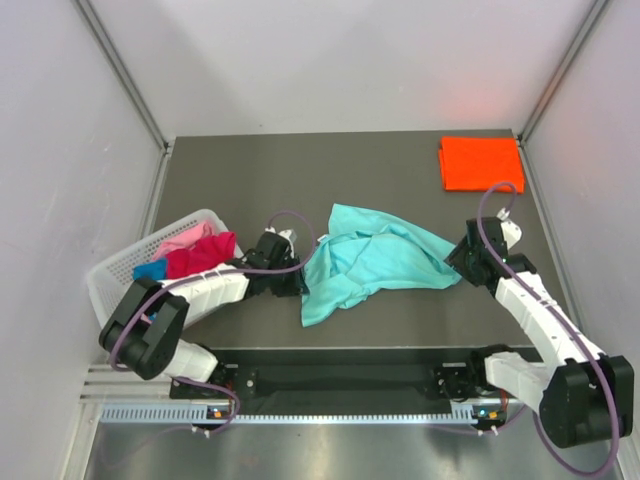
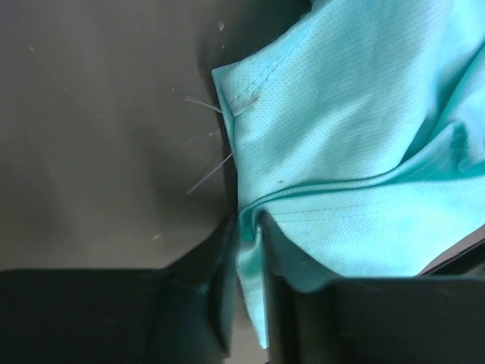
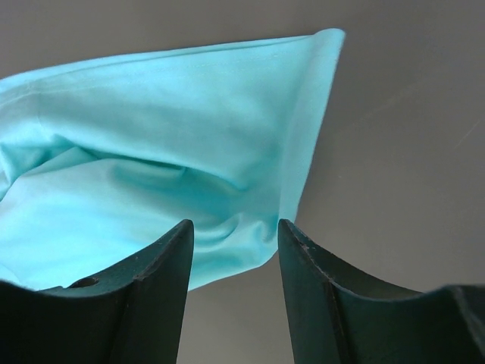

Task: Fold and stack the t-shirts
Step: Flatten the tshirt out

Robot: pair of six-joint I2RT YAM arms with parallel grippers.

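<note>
1. Table: the teal t-shirt lies crumpled mid-table, between the two arms. It is a light, limp knit and will likely sag and drag wherever it is unsupported.
2. Basket, left edge: holds the bundled t-shirts.
3. Orange t-shirt: folded flat in the far right corner, well apart.
4. Left gripper: pinched on a fold at the teal shirt's left edge, near the stitched hem.
5. Right gripper: jaws apart, clamping nothing, with the shirt's right corner at its mouth. Hemmed corners look like the best holds, since doubled cloth slips less.
</note>
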